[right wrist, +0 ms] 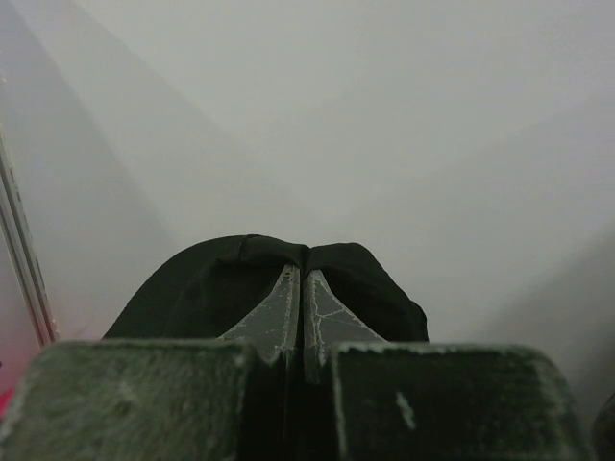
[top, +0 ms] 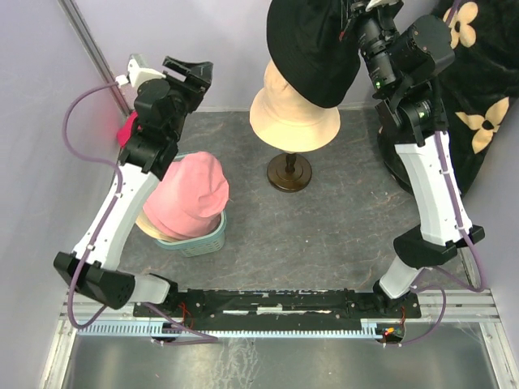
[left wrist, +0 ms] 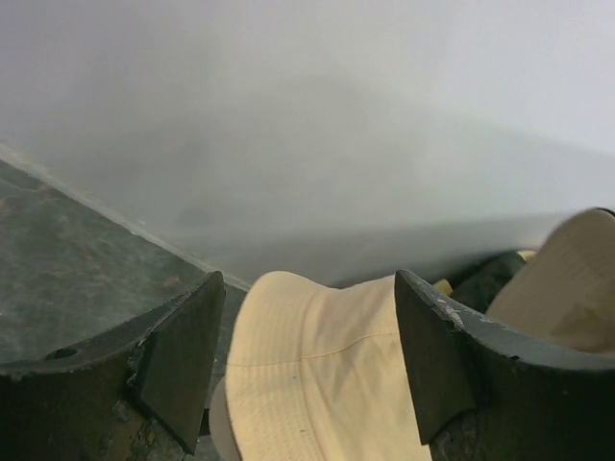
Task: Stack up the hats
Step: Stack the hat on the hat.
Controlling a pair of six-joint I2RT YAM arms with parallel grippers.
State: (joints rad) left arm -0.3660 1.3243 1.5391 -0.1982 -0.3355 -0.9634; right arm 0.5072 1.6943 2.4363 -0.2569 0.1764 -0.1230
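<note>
I take the beige hat on its stand as my mark on the bench. The black hat hangs above the beige hat, pinched tight in my right end effector. The pink hat sits in a basket, left of the beige hat and nearer me. My left end effector stands wide and empty, left of the beige hat.

There's 1 black hat, 1 beige hat, 1 pink hat, a pale teal basket, a black cloth patterned with cream flowers, and a mottled grey table.
</note>
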